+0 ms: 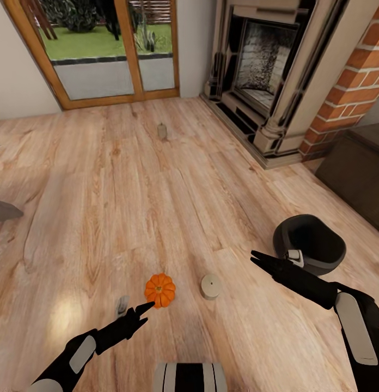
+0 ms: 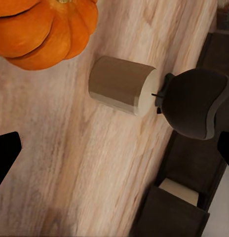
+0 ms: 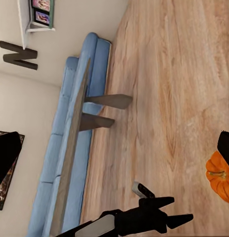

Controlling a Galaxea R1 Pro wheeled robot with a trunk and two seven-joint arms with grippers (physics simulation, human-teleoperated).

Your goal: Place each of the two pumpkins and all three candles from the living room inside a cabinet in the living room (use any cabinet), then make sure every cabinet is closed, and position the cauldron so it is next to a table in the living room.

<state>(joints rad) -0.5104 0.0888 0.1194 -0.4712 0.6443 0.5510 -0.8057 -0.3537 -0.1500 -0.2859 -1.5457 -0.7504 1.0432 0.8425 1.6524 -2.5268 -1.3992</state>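
left hand [image 1: 141, 308] spread, grasping nothing, just short of pumpkin | pumpkin [image 1: 160, 289] on floor [image 1: 102, 190] mid-room; likely light, stiff, ribbed; pinch across its sides | candle [image 1: 210, 286] just beside; small, may roll | right hand [image 1: 256, 257] spread, grasping nothing | cauldron [image 1: 309, 243] beyond

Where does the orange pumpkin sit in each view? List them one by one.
Head view: pumpkin on the wood floor, low centre, just ahead of the left claw.
Left wrist view: pumpkin at the upper left corner, cropped.
Right wrist view: pumpkin at the right edge, partly cut off.
Shared landmark: the left claw beside the pumpkin.
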